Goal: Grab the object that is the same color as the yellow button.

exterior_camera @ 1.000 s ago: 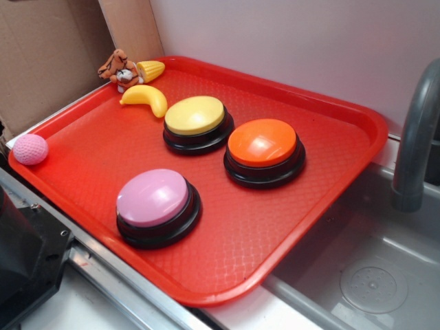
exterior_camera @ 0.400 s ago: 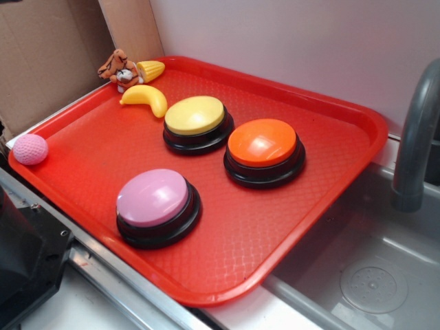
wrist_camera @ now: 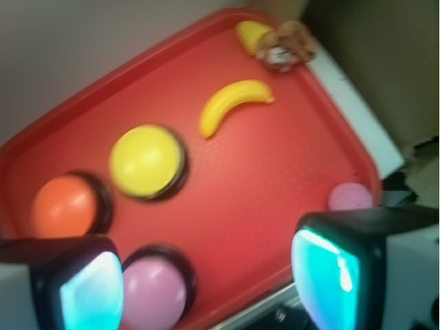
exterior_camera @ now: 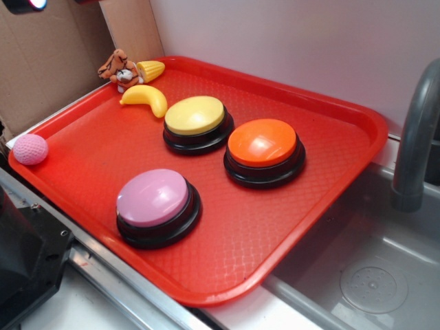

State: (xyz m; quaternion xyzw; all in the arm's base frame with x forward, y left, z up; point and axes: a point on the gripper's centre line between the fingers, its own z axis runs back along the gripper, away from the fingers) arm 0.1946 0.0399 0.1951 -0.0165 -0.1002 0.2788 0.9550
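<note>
A small curved yellow banana, the object (exterior_camera: 146, 97) (wrist_camera: 232, 104), lies on the red tray (exterior_camera: 89, 141) near its far left corner. The yellow button (exterior_camera: 196, 115) (wrist_camera: 146, 160) stands just right of it on a black base. My gripper (wrist_camera: 210, 275) hangs high above the tray's near side. It is open, with nothing between its two cyan pads (wrist_camera: 323, 272). In the exterior view only a dark tip with a pink glow (exterior_camera: 24, 5) shows at the top left corner.
An orange button (exterior_camera: 262, 143) and a pink button (exterior_camera: 153, 198) also stand on the tray. A plush tiger (exterior_camera: 117, 67) and a ribbed corn toy (exterior_camera: 151, 69) sit in the far corner. A pink ball (exterior_camera: 29, 148) rests at the left rim. A sink (exterior_camera: 371, 275) and faucet (exterior_camera: 418, 130) lie right.
A dark part of the arm with a pink glow has come into the top left corner of the exterior view. Nothing on the tray has moved.
</note>
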